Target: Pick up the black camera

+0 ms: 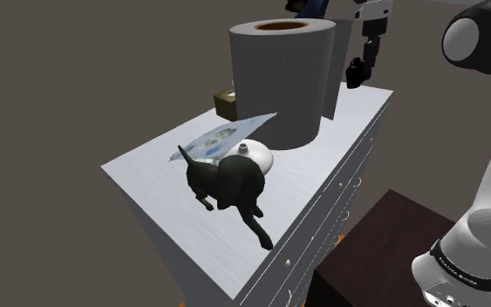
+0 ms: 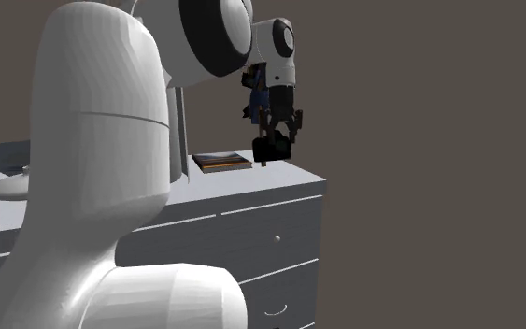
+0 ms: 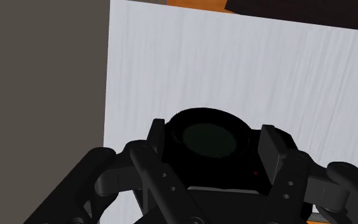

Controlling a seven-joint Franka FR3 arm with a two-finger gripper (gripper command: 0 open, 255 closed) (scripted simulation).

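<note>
My black gripper [image 3: 210, 147] is shut on the black camera [image 3: 204, 139], whose round lens faces up, away from the white dresser top [image 3: 247, 70]. In the shoulder view the camera [image 1: 355, 72] hangs under the gripper [image 1: 367, 56] above the dresser's far corner, clear of the surface. The second exterior view has the camera [image 2: 271, 148] held in the gripper [image 2: 280, 131] above the dresser's right end, a little over the top. The fingers [image 3: 151, 147] clasp the camera body on both sides.
On the dresser [image 1: 182, 228] stand a tall grey roll [image 1: 283, 74], a black dog figure [image 1: 228, 183], a white rounded object [image 1: 258, 157], a clear sheet [image 1: 217, 137] and a small brown box [image 1: 228, 104]. A flat book [image 2: 221, 162] lies near the corner. The dark stand [image 1: 392, 249] sits beside the drawers.
</note>
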